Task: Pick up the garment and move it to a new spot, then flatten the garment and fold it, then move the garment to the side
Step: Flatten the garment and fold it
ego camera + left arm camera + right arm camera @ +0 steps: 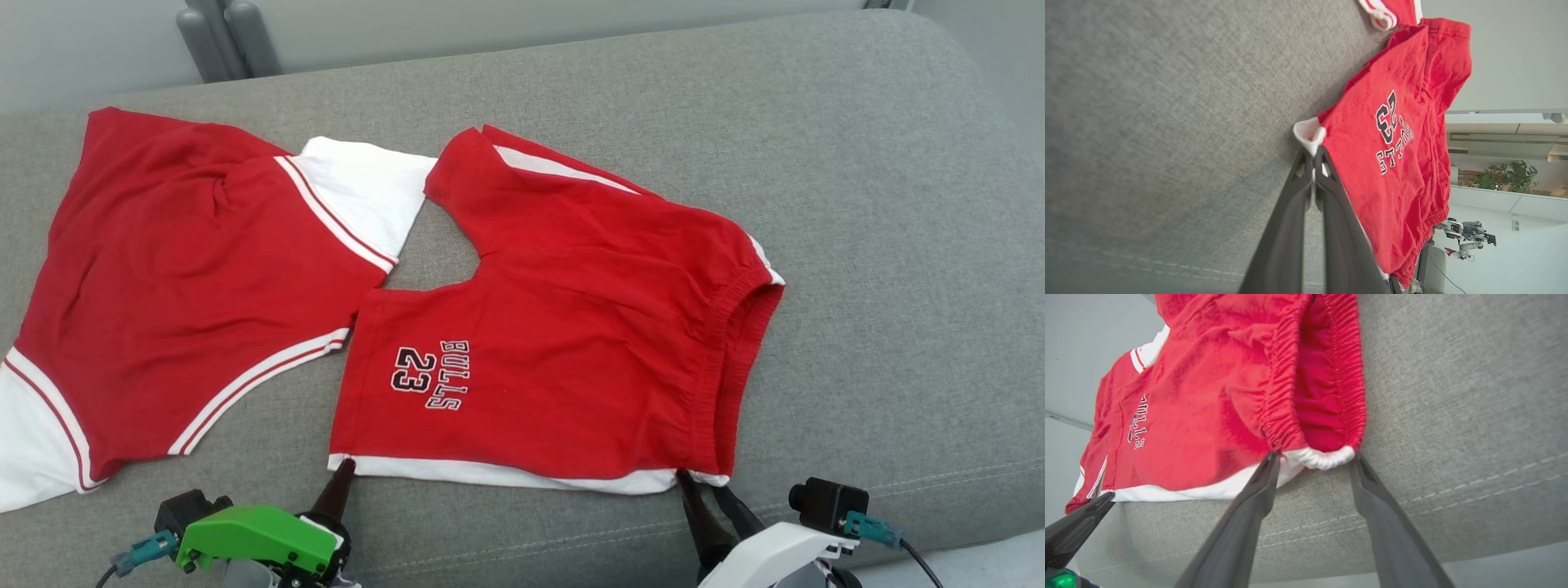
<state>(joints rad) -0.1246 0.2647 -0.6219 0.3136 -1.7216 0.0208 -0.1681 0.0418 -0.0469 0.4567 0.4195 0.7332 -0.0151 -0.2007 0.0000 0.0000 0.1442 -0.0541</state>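
Observation:
The garment, red shorts [555, 327] printed "BULLS 23" with a white lower hem, lies mostly flat on the grey sofa cushion [882, 245]. My left gripper [344, 467] is shut on the white hem corner at the shorts' near left; in the left wrist view the fingertips [1314, 149] pinch that white corner of the shorts [1392, 163]. My right gripper [702, 483] is at the near right corner, open. In the right wrist view its fingers [1315, 457] stand on either side of the bunched white end of the elastic waistband, below the shorts [1208, 396].
A second red and white garment [188, 278] lies spread on the cushion's left, its sleeve touching the shorts' upper leg. The cushion's stitched front edge [939, 482] runs just nearer me than my gripper tips. Bare grey fabric stretches to the right. Grey posts [220, 33] stand behind the sofa.

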